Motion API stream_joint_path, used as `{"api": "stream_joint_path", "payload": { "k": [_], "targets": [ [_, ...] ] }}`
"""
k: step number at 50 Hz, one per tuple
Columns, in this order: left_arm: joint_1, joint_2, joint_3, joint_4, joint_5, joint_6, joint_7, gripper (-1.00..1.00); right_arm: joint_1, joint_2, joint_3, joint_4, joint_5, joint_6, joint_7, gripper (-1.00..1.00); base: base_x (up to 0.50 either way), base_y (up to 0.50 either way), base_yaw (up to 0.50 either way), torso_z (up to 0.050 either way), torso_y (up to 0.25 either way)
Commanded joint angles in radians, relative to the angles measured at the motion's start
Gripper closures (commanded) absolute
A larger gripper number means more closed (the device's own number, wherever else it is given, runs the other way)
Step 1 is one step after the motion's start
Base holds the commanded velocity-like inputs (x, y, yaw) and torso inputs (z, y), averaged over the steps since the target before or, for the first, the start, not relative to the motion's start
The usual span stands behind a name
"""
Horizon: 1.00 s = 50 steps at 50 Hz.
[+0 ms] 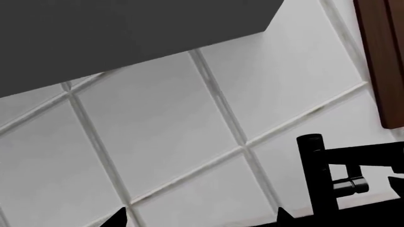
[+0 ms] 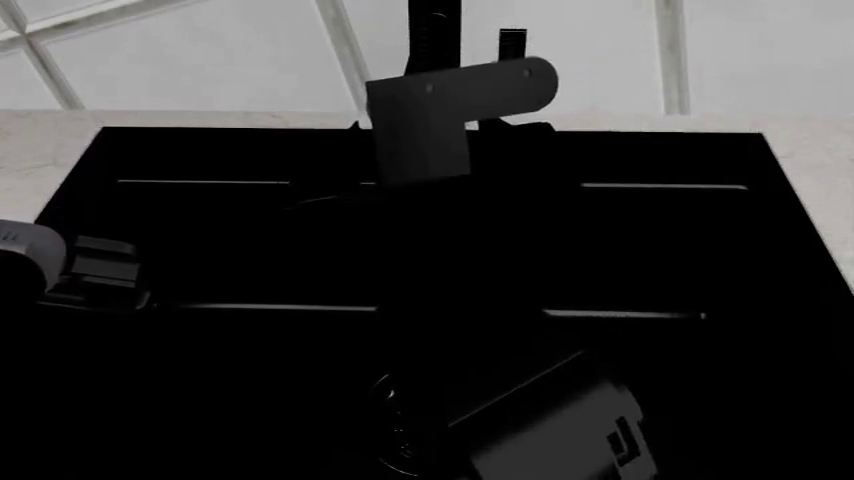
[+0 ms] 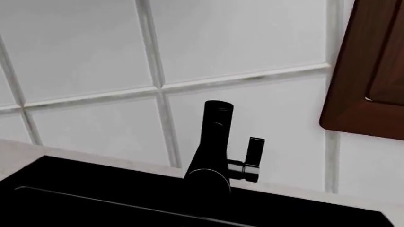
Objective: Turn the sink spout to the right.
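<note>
The sink spout (image 3: 215, 142) stood upright behind the sink (image 2: 667, 250), its arm pointing toward the camera (lever (image 3: 254, 153) beside it). The state of both arms' jaws could not be told; only dark tips showed in the left wrist view.

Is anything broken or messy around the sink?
No, nothing looks broken or spilled. The sink spout stands straight behind the black sink, its little lever beside it. The wall tiles look whole. The basin is very dark, so its inside is hard to see.
</note>
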Motion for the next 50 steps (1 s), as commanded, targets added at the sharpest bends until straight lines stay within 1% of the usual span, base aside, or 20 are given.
{"api": "stream_joint_path", "payload": {
  "k": [1, 2, 4, 7, 11, 16, 18, 32, 44, 50],
  "targets": [
    [-0.005, -0.014, 0.024, 0.001, 0.016, 0.005, -0.007, -1.00, 0.023, -0.011, -0.009, 0.104, 0.004, -0.087, -0.020, -1.00, 0.00, 0.00, 0.00, 0.000, 0.000],
    [0.000, -0.004, -0.001, -0.003, -0.001, 0.006, -0.006, -1.00, 0.026, -0.013, -0.009, 0.121, 0.004, -0.101, -0.024, -1.00, 0.00, 0.00, 0.00, 0.000, 0.000],
    [-0.005, -0.019, 0.031, 0.009, 0.014, 0.008, -0.001, -1.00, 0.030, -0.018, -0.008, 0.143, 0.005, -0.120, -0.026, -1.00, 0.00, 0.00, 0.00, 0.000, 0.000],
    [-0.002, -0.013, 0.015, -0.002, 0.003, 0.011, 0.000, -1.00, 0.038, -0.025, -0.008, 0.189, 0.005, -0.161, -0.032, -1.00, 0.00, 0.00, 0.00, 0.000, 0.000],
    [-0.006, -0.021, 0.033, -0.002, 0.011, 0.014, 0.002, -1.00, 0.062, -0.038, -0.012, 0.272, 0.008, -0.217, -0.049, -1.00, 0.00, 0.00, 0.00, 0.000, 0.000],
    [-0.005, -0.019, 0.028, -0.001, 0.007, 0.014, -0.002, -1.00, 0.088, -0.044, -0.022, 0.349, 0.017, -0.267, -0.052, -1.00, 0.00, 0.00, 0.00, 0.000, 0.000],
    [-0.006, -0.017, 0.026, -0.003, 0.004, 0.011, -0.002, -1.00, 0.108, -0.045, -0.036, 0.391, 0.004, -0.278, -0.037, -1.00, 0.00, 0.00, 0.00, 0.000, 0.000],
    [-0.009, -0.021, 0.031, 0.003, 0.001, 0.002, -0.006, -1.00, 0.201, -0.057, -0.106, 0.605, 0.079, -0.412, -0.059, -1.00, 0.00, 0.00, 0.00, 0.000, 0.000],
    [-0.005, -0.022, 0.028, -0.001, -0.003, 0.011, -0.009, -1.00, 0.234, -0.051, -0.170, 0.694, 0.144, -0.474, -0.049, -1.00, 0.00, 0.00, 0.00, 0.000, 0.000],
    [-0.007, -0.023, 0.029, -0.006, -0.007, 0.008, -0.008, -1.00, 0.231, -0.035, -0.178, 0.692, 0.162, -0.481, -0.030, -1.00, 0.00, 0.00, 0.00, 0.000, 0.000]
  ]
}}
